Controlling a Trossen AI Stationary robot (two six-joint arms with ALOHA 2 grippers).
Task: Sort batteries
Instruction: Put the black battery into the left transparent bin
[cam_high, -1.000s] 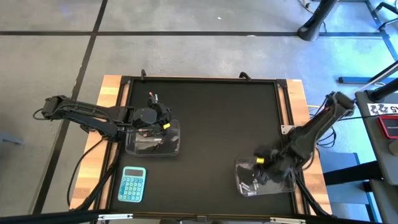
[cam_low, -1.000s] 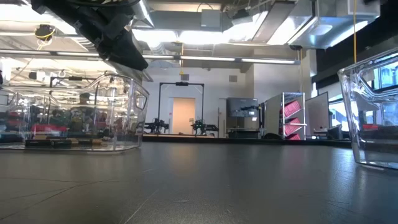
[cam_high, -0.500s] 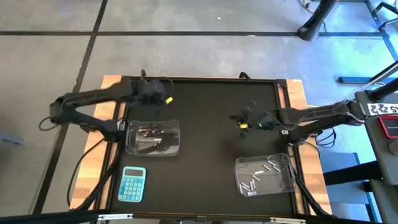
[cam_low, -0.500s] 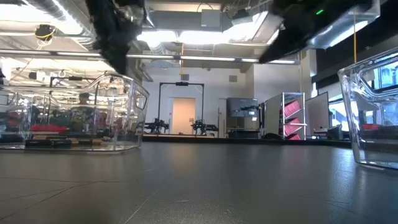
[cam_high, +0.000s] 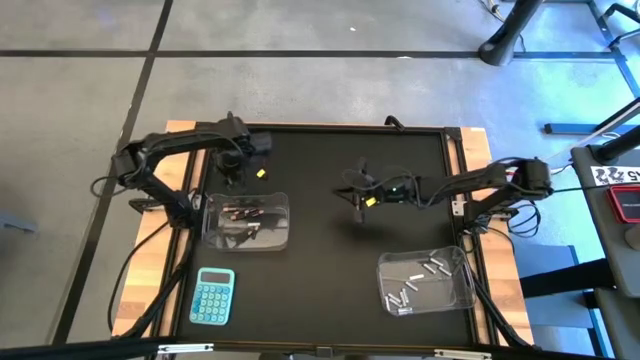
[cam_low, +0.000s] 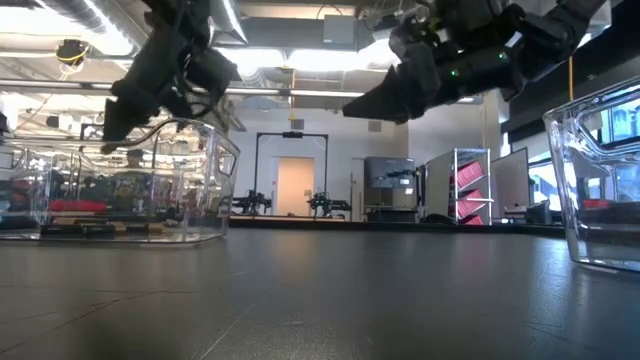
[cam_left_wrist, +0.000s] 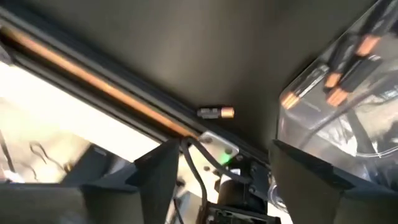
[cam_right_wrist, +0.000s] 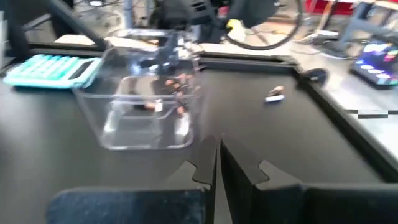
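Dark batteries with reddish ends (cam_high: 243, 213) lie in the left clear tub (cam_high: 246, 222); silvery batteries (cam_high: 415, 278) lie in the right clear tub (cam_high: 425, 280). One dark battery with a reddish end (cam_left_wrist: 216, 112) (cam_right_wrist: 274, 96) lies alone on the black mat near its far left corner. My left gripper (cam_left_wrist: 224, 152) (cam_high: 235, 170) is open and hangs in the air over that corner, just beyond the left tub, with the lone battery ahead of its fingers. My right gripper (cam_right_wrist: 217, 155) (cam_high: 356, 195) is shut and empty, in the air above the mat's middle.
A blue calculator (cam_high: 213, 297) lies at the near left, on the mat. The mat's raised frame (cam_left_wrist: 93, 81) runs close behind the lone battery. Bare mat (cam_high: 330, 250) lies between the two tubs. In the low view both tubs (cam_low: 120, 180) (cam_low: 600, 180) stand upright.
My left gripper rose from over the left tub, went toward the far edge, then came back a little over the far left corner. My right gripper lifted out of the right tub and travelled toward the far edge and leftward to above the mat's middle.
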